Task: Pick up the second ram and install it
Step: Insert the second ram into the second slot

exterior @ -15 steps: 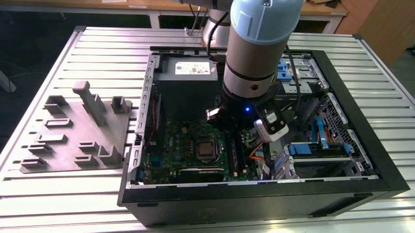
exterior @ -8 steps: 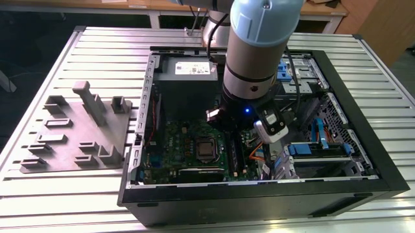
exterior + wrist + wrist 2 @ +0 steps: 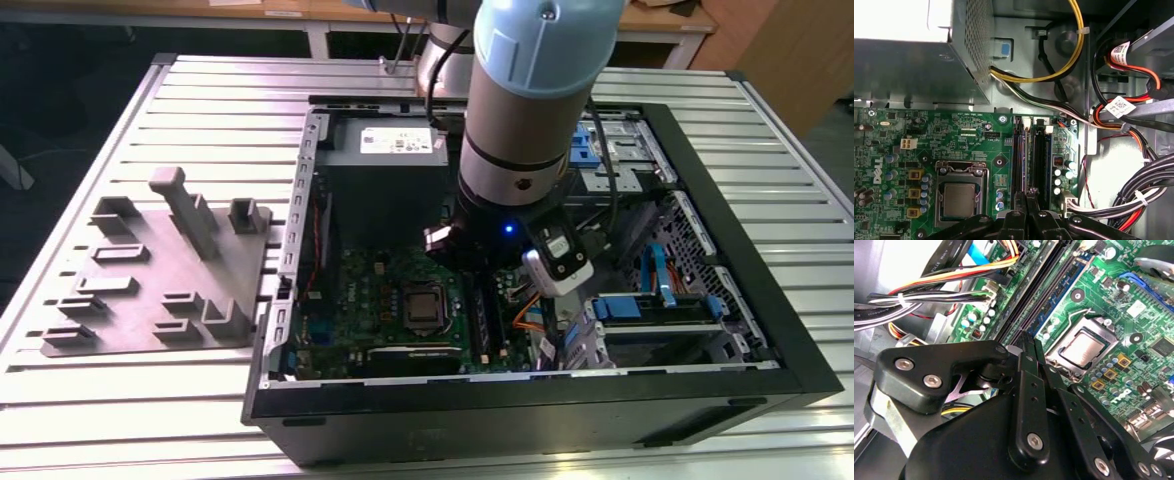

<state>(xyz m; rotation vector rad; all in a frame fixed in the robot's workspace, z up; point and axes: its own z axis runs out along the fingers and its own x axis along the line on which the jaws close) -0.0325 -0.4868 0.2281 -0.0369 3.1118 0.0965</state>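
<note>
Ram: light, stiff, fragile blue-green stick; probably best held by its long edges, clear of the chips.
Place: seated upright on the board, to the exterior view's right of the socket.
Pincer: fingers drawn together at the ram's end; touching it or just beside, cannot tell.

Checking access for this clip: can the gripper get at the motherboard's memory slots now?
Probably yes: the gripper hangs just over the memory slots, cables lying off to the side.
</note>
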